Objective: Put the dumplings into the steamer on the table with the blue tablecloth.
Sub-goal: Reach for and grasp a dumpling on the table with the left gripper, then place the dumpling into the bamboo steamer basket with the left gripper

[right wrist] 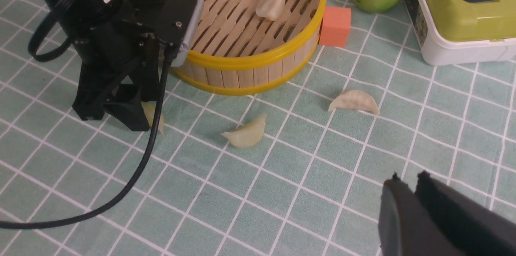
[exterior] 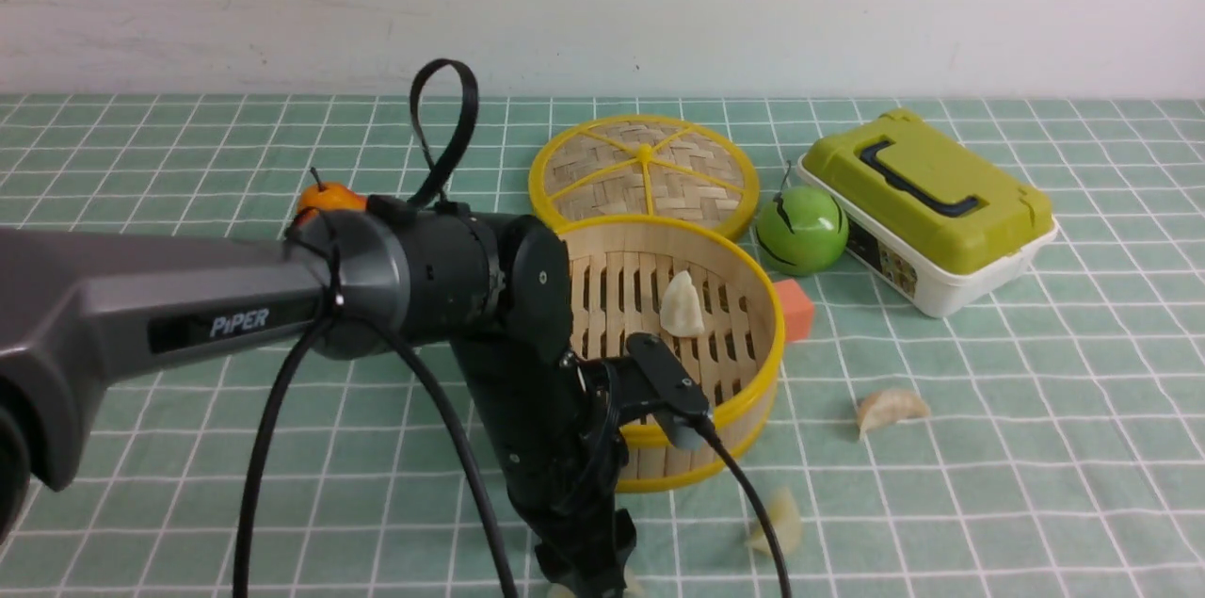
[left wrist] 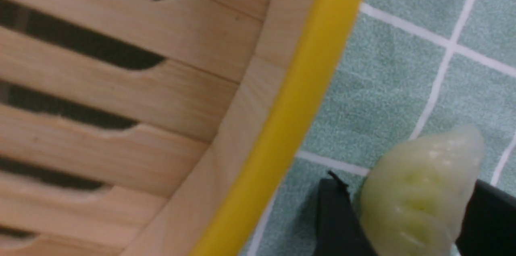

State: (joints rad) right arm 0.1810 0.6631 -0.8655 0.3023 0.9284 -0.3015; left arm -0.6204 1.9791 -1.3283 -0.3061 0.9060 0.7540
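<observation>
Reaching down at the near edge of the front view, the left gripper (exterior: 593,582) stands on the table with the blue tablecloth (exterior: 1036,485), a matte teal weave ruled in white squares. The steamer (exterior: 778,334) is a round bamboo basket with glossy yellow rims and a slatted floor. One cream dumpling (exterior: 682,306) lies inside it, tip pointing toward the wall. On the cloth to the right, a second dumpling (exterior: 890,410) lies with its long axis across the table, and a third dumpling (exterior: 779,523) lies nearer, running roughly near to far. Behind are a woven lid (exterior: 644,167), a shiny green ball (exterior: 801,229), an orange cube (exterior: 794,309) and a green-lidded box (exterior: 927,202).

From the left wrist, black fingers (left wrist: 334,215) are closing on a pale green dumpling (left wrist: 419,195) from both flanks. It is translucent and pleated, its long axis lies along the fingers, and its tip reaches past them. It sits near the steamer's rim, with a strip of cloth between.

From the right wrist, the right gripper (right wrist: 408,179) hangs clenched and empty, only a slit between its tips, well apart from the dumplings.
</observation>
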